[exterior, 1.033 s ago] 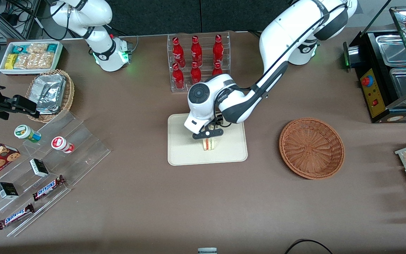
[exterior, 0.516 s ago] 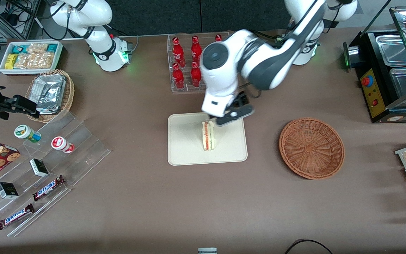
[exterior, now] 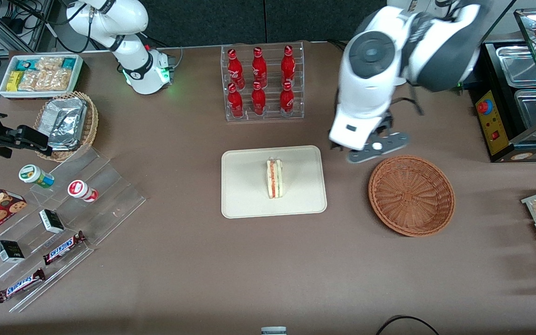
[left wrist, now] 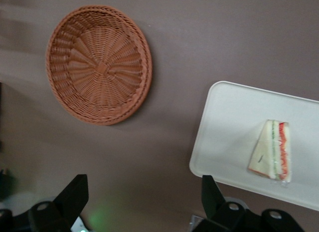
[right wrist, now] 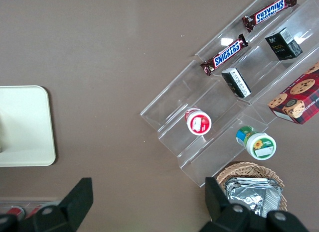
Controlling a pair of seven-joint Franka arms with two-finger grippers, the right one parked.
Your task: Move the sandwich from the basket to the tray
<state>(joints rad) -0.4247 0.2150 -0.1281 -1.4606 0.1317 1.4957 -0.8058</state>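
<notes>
Looking down from the front camera, you see the sandwich (exterior: pixel 274 178) lying on the tray (exterior: pixel 244 200), roughly at the tray's middle, with its red and green filling stripes running along the cut edge; nothing is touching it. Your gripper (exterior: pixel 371 148) hangs in the air above bare table, between the tray and the basket (exterior: pixel 411 195), close to the basket's rim on the side farther from the front camera and well apart from the sandwich. Its jaws stand spread wide with nothing between them: in the left wrist view you can make out both dark fingertips (left wrist: pixel 75 194) far from each other, framing only brown tabletop. That same wrist view shows you the basket (left wrist: pixel 98 64) with its woven bottom bare, the tray (left wrist: pixel 224 137) beside it but not touching, and the sandwich (left wrist: pixel 272 156) resting flat on the tray near one long edge. Farther from the front camera than the tray stands a clear rack of red bottles (exterior: pixel 261 81). Toward the parked arm's end of the table you have a smaller tan wicker basket with foil packets (exterior: pixel 65 122), a white bin of snack packets (exterior: pixel 40 75), and clear stepped shelves (exterior: pixel 100 195) carrying candy bars and small jars.
</notes>
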